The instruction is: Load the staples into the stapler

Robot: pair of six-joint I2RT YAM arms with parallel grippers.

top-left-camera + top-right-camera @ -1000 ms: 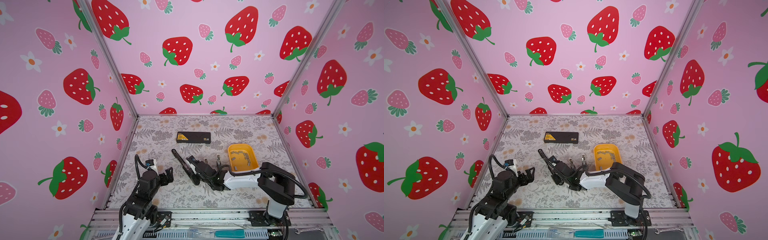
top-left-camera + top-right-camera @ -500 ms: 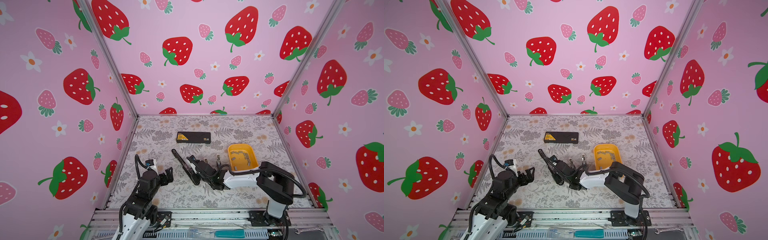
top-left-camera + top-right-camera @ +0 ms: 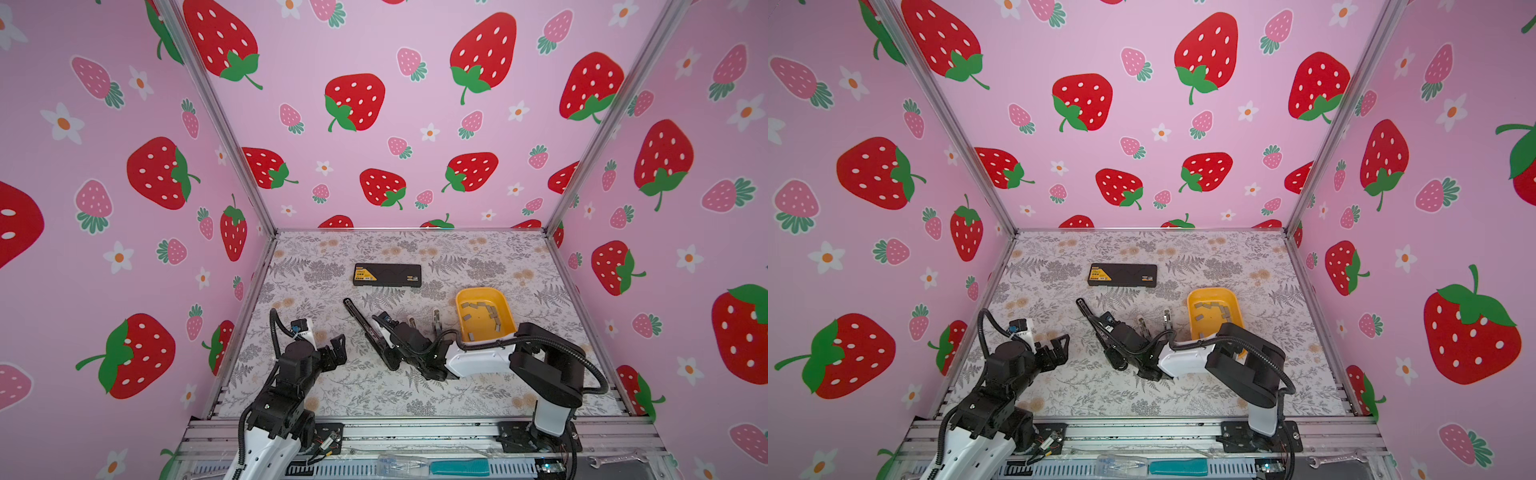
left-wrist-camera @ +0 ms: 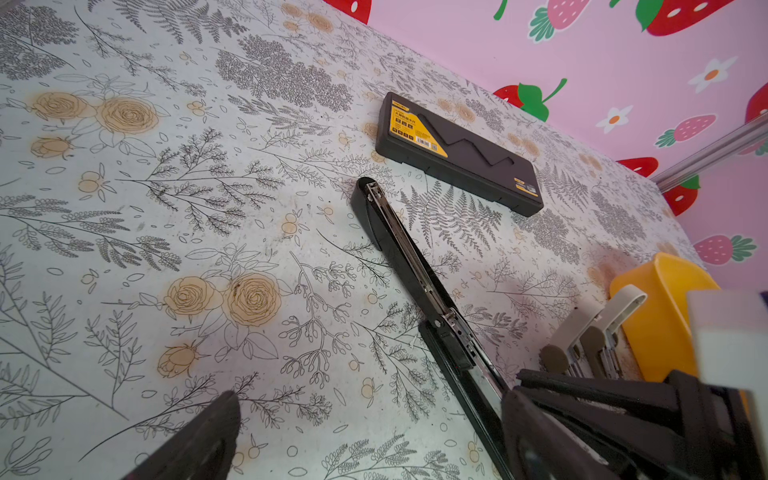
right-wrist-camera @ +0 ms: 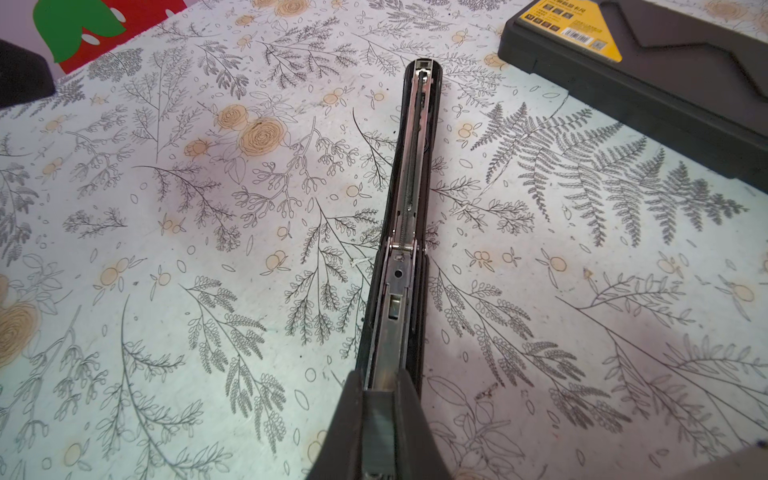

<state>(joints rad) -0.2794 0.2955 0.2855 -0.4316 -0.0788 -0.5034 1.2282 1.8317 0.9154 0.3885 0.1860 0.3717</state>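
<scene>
Many short grey staples [image 3: 476, 305], loose in yellow tray [image 3: 482, 292], stapler [image 3: 359, 319] open

Flat tabletop [image 3: 478, 253], printed all over with grey ferns and tan roses. Near the middle of the back edge lies a flat black rectangular plastic case [image 3: 387, 275] with a yellow label. At the centre, slanting from there toward the front edge, lies a long black stapler [image 3: 360, 318], folded open with its metal channel facing up. Just to its right stand two small whitish staplers [image 3: 435, 319], side by side. Just beside these, toward the right edge, sits a yellow plastic tray [image 3: 480, 291].
</scene>
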